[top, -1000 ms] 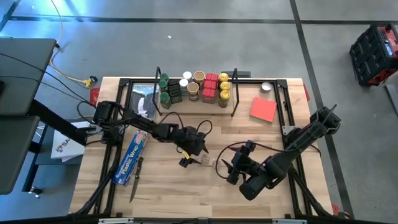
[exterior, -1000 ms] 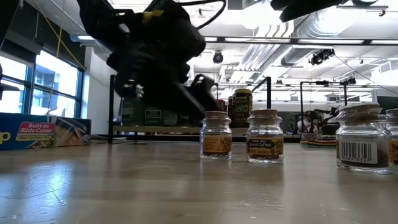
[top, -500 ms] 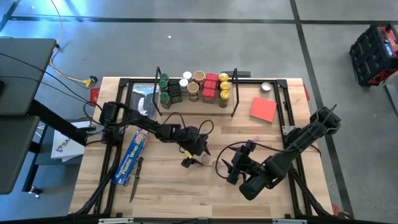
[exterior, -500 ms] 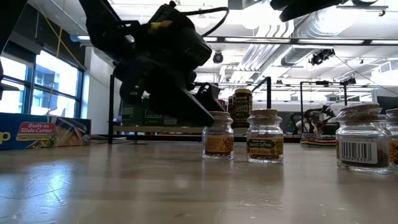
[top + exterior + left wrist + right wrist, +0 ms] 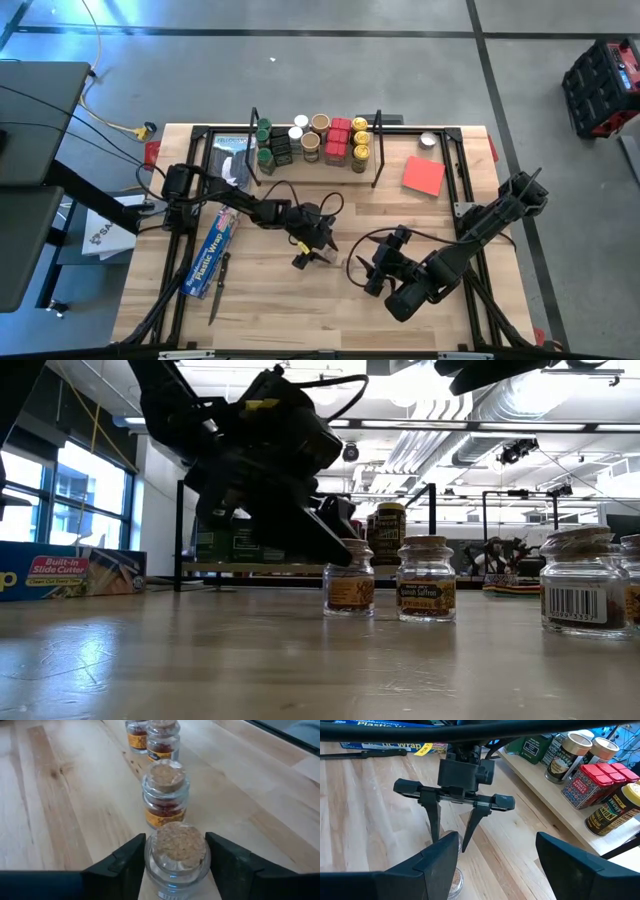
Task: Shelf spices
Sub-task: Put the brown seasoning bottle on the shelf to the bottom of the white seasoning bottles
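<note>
The jar (image 5: 176, 857) at the left end effector (image 5: 175, 865) is cut off below in the left wrist view; its label is unreadable. Shelf (image 5: 315, 160) jars' labels look too small from above.

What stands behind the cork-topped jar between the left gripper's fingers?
Behind the cork-topped jar stands a second cork-topped jar, then two more, in a row on the table. Each hides part of the next.

I have the left gripper (image 5: 176, 865) straddling the nearest corked jar (image 5: 179, 851); three more jars (image 5: 165, 795) line up beyond it, the shelf (image 5: 315, 168) farther behind, right gripper (image 5: 372, 268) beside.
</note>
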Action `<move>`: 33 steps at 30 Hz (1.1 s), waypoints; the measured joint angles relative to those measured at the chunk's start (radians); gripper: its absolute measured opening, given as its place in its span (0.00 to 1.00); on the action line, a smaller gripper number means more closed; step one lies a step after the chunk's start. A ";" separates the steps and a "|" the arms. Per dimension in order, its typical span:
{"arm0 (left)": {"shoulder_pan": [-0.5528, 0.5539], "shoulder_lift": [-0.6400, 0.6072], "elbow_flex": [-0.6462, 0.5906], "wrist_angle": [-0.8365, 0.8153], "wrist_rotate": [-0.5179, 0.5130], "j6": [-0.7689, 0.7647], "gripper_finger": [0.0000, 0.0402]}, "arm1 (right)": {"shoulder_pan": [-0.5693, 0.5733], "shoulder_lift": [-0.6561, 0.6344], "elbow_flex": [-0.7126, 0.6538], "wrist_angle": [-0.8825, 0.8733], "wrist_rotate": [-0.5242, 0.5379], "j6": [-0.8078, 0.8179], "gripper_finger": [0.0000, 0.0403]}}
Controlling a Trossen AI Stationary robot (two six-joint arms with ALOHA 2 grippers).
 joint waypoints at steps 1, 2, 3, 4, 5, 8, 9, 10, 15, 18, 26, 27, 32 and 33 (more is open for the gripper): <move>0.000 0.000 0.000 0.000 -0.006 0.000 0.46 | 0.000 0.000 0.000 0.000 0.000 0.000 0.65; 0.000 -0.001 0.000 0.001 -0.013 -0.002 0.45 | 0.000 0.000 0.000 0.000 0.000 0.000 0.65; 0.000 -0.002 0.000 0.000 -0.020 -0.008 0.43 | 0.000 0.000 0.000 0.000 0.000 0.000 0.65; 0.000 -0.005 0.000 -0.002 -0.027 -0.016 0.43 | 0.000 0.000 0.000 0.000 0.000 0.000 0.65; 0.000 -0.010 -0.001 -0.006 -0.039 -0.026 0.43 | 0.000 0.000 0.000 0.000 0.000 0.000 0.65; -0.006 -0.043 -0.002 -0.023 -0.134 -0.096 0.43 | 0.000 0.000 0.000 0.000 0.000 0.003 0.65; -0.010 -0.062 -0.002 -0.042 -0.181 -0.122 0.43 | 0.000 0.000 0.000 0.000 -0.001 0.003 0.65; -0.013 -0.086 -0.002 -0.053 -0.227 -0.143 0.43 | 0.000 0.000 0.000 0.000 -0.003 0.003 0.65; 0.002 -0.256 -0.001 -0.222 -0.434 -0.174 0.43 | 0.000 0.000 0.000 0.000 -0.005 0.003 0.65; 0.066 -0.358 -0.007 -0.335 -0.544 -0.180 0.43 | 0.000 0.000 0.000 0.000 -0.005 0.003 0.65; 0.284 -0.445 -0.097 -0.327 -0.569 -0.249 0.46 | 0.000 0.000 0.000 0.000 -0.002 0.011 0.65; 0.299 -0.442 -0.104 -0.319 -0.568 -0.245 0.46 | 0.000 0.000 0.000 0.000 -0.002 0.011 0.65; 0.339 -0.435 -0.128 -0.303 -0.582 -0.244 0.45 | 0.000 0.000 0.000 -0.008 0.000 0.011 0.65; 0.343 -0.434 -0.135 -0.297 -0.594 -0.244 0.45 | 0.000 0.000 0.000 -0.008 0.000 0.011 0.65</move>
